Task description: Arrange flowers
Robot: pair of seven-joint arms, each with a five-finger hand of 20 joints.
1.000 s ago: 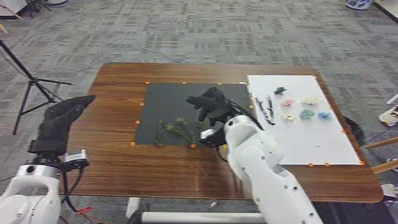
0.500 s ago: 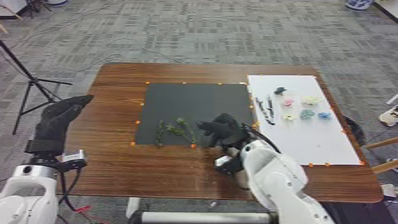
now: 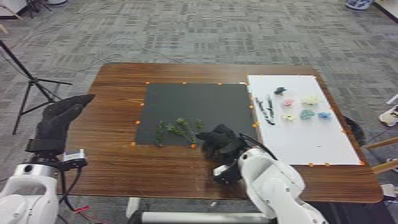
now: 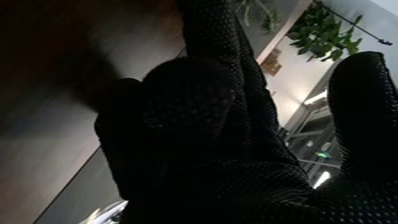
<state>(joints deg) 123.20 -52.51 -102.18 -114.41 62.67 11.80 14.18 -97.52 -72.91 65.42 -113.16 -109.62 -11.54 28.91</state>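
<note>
My right hand (image 3: 224,142) is at the near right corner of the black mat (image 3: 191,100), fingers (image 4: 213,40) loosely relaxed, some stretched and some bent in, the thumb (image 4: 364,100) apart from them; I see nothing clamped between. Just beyond and left of my fingertips lie the green sprigs (image 3: 184,129), the middle one's stem running back toward me, its leafy end pointing away. Farther off, ahead and right of my fingers on the white board (image 3: 311,142), lie the dark sticks (image 3: 269,111), long axis running mostly away from me, with the flower heads (image 3: 307,114) past them. I judge the middle green sprig the likely next pick, so my fingers would have to swing left and close across its length. My left hand (image 3: 60,117), fingers straight, is well apart, so the right is nearer.
</note>
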